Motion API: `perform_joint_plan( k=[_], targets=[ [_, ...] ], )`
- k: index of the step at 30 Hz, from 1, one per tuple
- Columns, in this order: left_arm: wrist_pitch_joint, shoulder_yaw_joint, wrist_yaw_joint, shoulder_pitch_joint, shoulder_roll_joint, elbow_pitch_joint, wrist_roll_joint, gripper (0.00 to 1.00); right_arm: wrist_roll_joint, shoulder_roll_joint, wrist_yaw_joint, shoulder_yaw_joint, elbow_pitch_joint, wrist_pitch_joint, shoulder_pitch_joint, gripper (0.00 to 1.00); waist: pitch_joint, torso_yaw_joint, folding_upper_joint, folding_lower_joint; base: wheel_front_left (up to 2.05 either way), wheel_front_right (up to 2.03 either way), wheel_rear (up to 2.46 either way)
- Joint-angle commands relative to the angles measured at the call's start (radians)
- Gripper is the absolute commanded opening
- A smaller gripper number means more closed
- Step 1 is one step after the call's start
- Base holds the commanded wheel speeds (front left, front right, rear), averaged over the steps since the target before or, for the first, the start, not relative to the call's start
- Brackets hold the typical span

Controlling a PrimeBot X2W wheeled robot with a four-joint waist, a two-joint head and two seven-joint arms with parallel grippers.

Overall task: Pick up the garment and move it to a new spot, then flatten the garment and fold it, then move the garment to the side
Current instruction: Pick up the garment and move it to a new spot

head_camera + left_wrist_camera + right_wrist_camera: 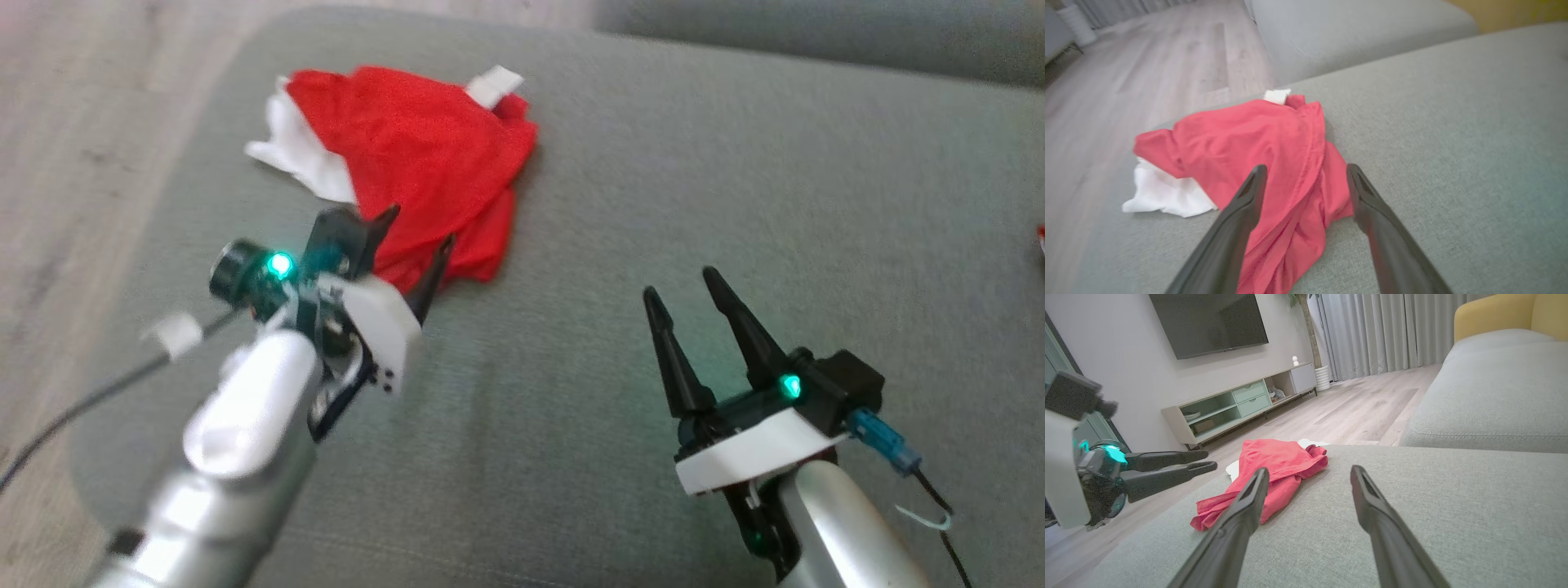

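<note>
Garment of crumpled red cloth with white parts (424,155) lies in a heap at the far left corner of the wide grey woven-fabric sofa cushion (653,204), close to that cushion's left edge, with wooden floor beyond; the step in hand looks to be the first pick-up, not yet made. The left gripper (420,229) hangs over the cushion's left part with its two dark fingers spread and nothing between them; in the left wrist view (1306,169) they frame the garment's (1257,139) near red folds, though I cannot tell whether the tips touch the cloth. To do this well, I judge the gripper should come down onto the bunched ridge of red between its fingers and pinch several layers at once, since a single thin layer may slip; it should lift until the white part clears the cushion (1453,122) before carrying, so nothing drags. The right gripper (680,283) waits over the cushion's near middle, fingers spread and empty, well apart from the heap; its own view (1309,469) looks across the cushion (1412,498) at the garment (1274,465) and the left gripper (1208,460). Counted: one garment; two grippers, each with two fingers, four in all; one cushion under the work.
</note>
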Motion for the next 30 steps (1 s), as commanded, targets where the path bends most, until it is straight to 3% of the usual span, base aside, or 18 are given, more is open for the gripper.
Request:
perform_joint_plan(
  k=[1, 5, 10, 20, 21, 22, 30],
  targets=[
    [0.023, 0.003, 0.002, -0.069, 0.050, -0.014, -0.032, 1.00, -0.004, -0.001, 0.007, 0.029, -0.038, -0.010, -0.030, 1.00, 0.063, -0.057, 0.0000, -0.0003, 0.00, 0.00, 0.00],
    [0.087, -0.080, 0.002, -0.185, 0.129, 0.050, -0.165, 1.00, -0.004, -0.001, 0.007, 0.053, -0.045, -0.011, -0.062, 1.00, 0.118, -0.106, 0.0000, -0.0003, 0.00, 0.00, 0.00],
    [0.127, -0.137, 0.002, -0.298, 0.185, 0.138, -0.303, 1.00, 0.000, -0.001, 0.007, 0.076, -0.053, -0.011, -0.096, 1.00, 0.166, -0.154, 0.0000, -0.0003, 0.00, 0.00, 0.00],
    [0.147, -0.219, 0.002, -0.403, 0.218, 0.323, -0.437, 1.00, 0.005, -0.001, 0.007, 0.086, -0.066, -0.011, -0.120, 1.00, 0.207, -0.207, 0.0000, -0.0003, 0.00, 0.00, 0.00],
    [0.142, -0.227, 0.002, -0.407, 0.217, 0.334, -0.443, 0.46, 0.005, -0.001, 0.007, 0.086, -0.066, -0.011, -0.120, 1.00, 0.207, -0.210, 0.0000, -0.0003, 0.00, 0.00, 0.00],
    [0.128, -0.234, 0.002, -0.411, 0.217, 0.339, -0.450, 0.00, 0.004, -0.001, 0.007, 0.086, -0.065, -0.011, -0.120, 1.00, 0.205, -0.213, 0.0000, -0.0003, 0.00, 0.00, 0.00],
    [-0.088, -0.256, 0.002, -0.440, 0.188, 0.311, -0.509, 0.00, 0.012, -0.001, 0.007, 0.077, -0.050, -0.011, -0.102, 1.00, 0.142, -0.210, 0.0000, -0.0003, 0.00, 0.00, 0.00]
  ],
)
